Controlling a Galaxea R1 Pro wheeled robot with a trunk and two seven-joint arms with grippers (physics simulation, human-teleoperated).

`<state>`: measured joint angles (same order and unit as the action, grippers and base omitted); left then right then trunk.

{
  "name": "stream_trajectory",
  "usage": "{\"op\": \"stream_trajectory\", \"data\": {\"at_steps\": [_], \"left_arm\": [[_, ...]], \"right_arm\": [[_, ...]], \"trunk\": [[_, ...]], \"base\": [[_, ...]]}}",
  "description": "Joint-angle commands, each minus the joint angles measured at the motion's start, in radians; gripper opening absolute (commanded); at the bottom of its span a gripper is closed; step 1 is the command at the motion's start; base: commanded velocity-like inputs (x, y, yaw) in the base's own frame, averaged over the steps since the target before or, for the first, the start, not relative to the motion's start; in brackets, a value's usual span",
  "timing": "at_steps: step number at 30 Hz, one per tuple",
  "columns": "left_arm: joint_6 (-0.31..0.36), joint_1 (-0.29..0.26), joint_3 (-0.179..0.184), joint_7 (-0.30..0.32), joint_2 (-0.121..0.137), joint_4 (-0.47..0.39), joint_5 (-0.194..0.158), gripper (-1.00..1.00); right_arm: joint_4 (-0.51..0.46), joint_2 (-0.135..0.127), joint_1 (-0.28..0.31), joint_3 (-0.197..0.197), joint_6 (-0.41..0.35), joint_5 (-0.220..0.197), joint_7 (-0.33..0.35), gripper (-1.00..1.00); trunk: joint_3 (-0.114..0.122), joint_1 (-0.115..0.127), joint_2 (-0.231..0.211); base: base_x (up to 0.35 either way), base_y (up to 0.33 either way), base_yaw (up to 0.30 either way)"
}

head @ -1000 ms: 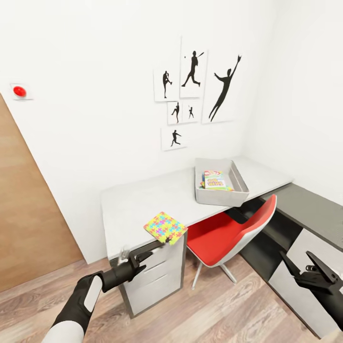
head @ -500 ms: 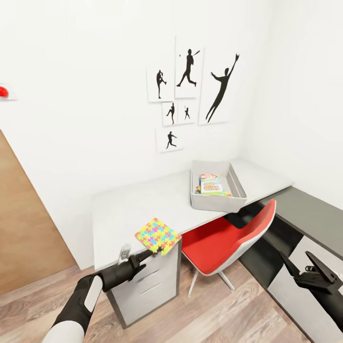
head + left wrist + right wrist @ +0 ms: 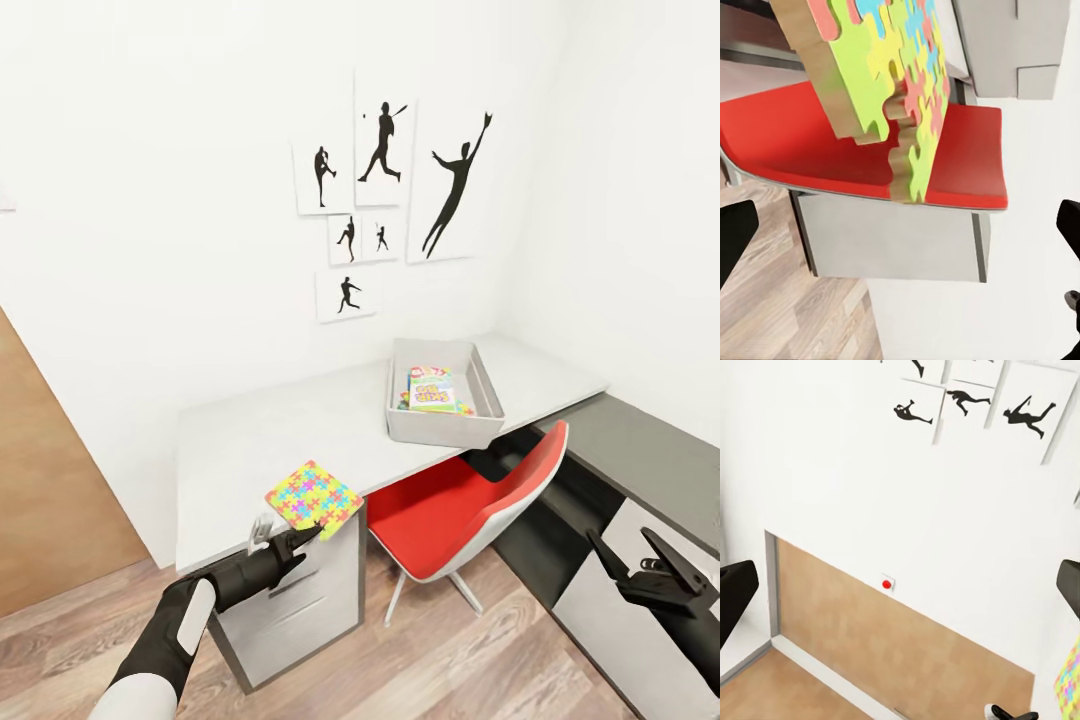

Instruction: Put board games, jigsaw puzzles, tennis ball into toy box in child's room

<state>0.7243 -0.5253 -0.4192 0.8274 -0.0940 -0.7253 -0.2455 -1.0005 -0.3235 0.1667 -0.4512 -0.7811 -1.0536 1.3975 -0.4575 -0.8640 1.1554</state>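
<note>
While my left jaws [image 3: 322, 527] are open around one corner of the jigsaw puzzle [image 3: 313, 497], the mat lies flat on the near corner of the tabletop [image 3: 270, 440], over the white drawers [image 3: 300, 600]. In the left wrist view the puzzle [image 3: 881, 82] shows edge-on, its cardboard backing and bright interlocking pieces close to the camera, with the red chair seat [image 3: 795, 142] beyond it.

Farther along the tabletop, well apart from the puzzle, sits the toy box [image 3: 443, 408], light grey with sloping sides. A board game [image 3: 433, 388] with bright print lies flat inside it, and a sliver of another colourful thing peeks out beside it.

The red chair [image 3: 455, 510] is tucked under the tabletop between the drawers and the lower dark grey section [image 3: 640, 450]. Black sports silhouette prints [image 3: 385, 200] hang on the white wall above.

My right jaws [image 3: 625, 550] are spread wide and hold nothing, hovering over the dark section's front, well apart from the box.
</note>
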Motion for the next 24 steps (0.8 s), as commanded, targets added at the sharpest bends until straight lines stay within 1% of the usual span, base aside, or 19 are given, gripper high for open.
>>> {"op": "stream_trajectory", "data": {"at_steps": [1,6,11,17,24], "left_arm": [[0.005,-0.001,-0.004,0.002,-0.001,0.000,0.000,1.00],[0.004,-0.001,-0.004,0.002,-0.001,0.000,0.000,1.00],[0.004,-0.001,-0.004,0.002,-0.001,0.000,0.000,1.00],[0.004,-0.001,-0.004,0.002,-0.001,0.000,0.000,1.00],[0.004,-0.001,-0.004,0.002,-0.001,0.000,0.000,1.00]], "right_arm": [[0.000,0.000,0.001,0.000,-0.009,-0.003,0.001,1.00],[0.001,0.000,0.002,0.000,-0.009,-0.003,0.000,1.00],[0.002,0.000,0.002,0.000,-0.009,-0.003,0.000,1.00],[0.002,0.000,0.002,0.000,-0.008,-0.003,0.000,1.00],[0.002,0.000,0.002,0.000,-0.009,-0.003,-0.001,1.00]], "trunk": [[-0.001,0.000,0.001],[-0.001,0.000,0.001],[-0.001,0.000,0.001],[-0.001,0.000,0.001],[-0.001,0.000,0.001]], "base": [[0.045,-0.107,0.000],[0.135,-0.060,0.000],[0.033,-0.016,0.000],[0.012,-0.001,0.000],[0.096,0.035,0.000]]}}
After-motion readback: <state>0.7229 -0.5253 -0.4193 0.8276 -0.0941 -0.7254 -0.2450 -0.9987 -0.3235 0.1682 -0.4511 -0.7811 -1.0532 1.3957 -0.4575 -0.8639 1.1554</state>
